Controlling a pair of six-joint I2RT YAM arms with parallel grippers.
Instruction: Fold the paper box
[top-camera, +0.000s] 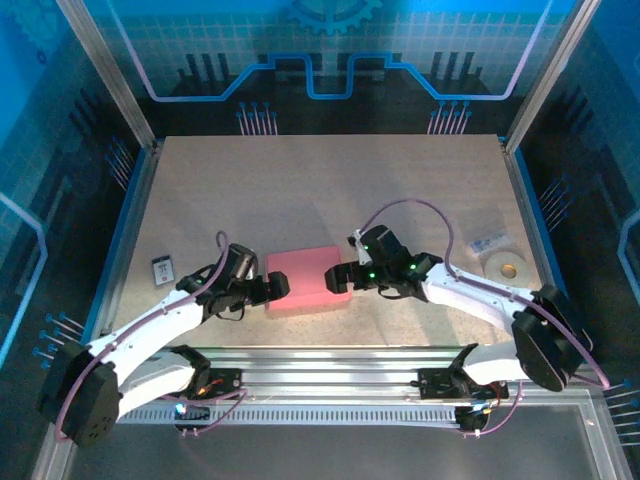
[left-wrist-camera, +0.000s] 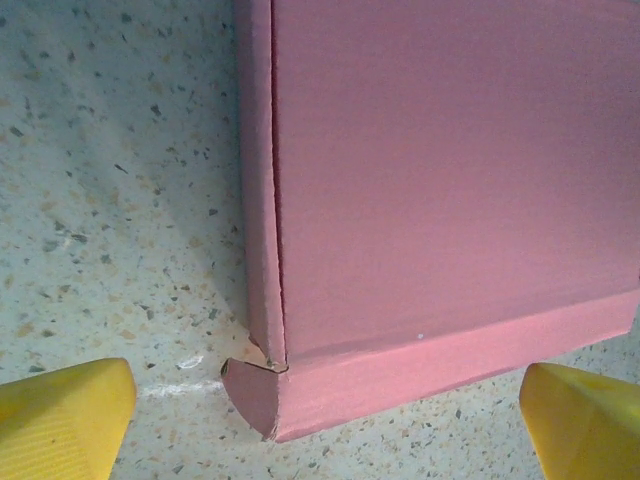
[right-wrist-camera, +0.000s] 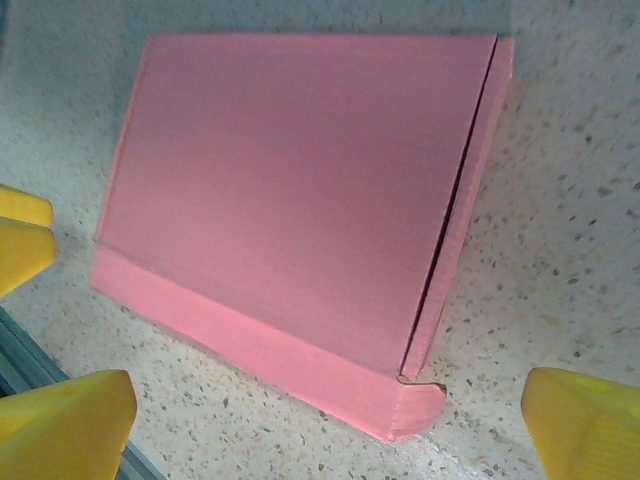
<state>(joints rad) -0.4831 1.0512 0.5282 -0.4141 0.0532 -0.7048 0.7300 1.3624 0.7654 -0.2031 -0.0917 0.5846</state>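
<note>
Both hands gaping wide, closed flat pink cardboard box (top-camera: 303, 282) lying between them on the speckled desk (top-camera: 330, 190)!
The left hand (top-camera: 272, 288) and right hand (top-camera: 338, 277) flank its ends, holding nothing. It looks light, thin and easily dented. A rounded corner tab (left-wrist-camera: 250, 392) pokes out, so pinch the stiffer folded side walls.

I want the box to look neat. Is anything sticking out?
Yes. On the pink paper box, a small rounded tab pokes out at one corner, untucked, and the side flap beside it gapes slightly.
</note>
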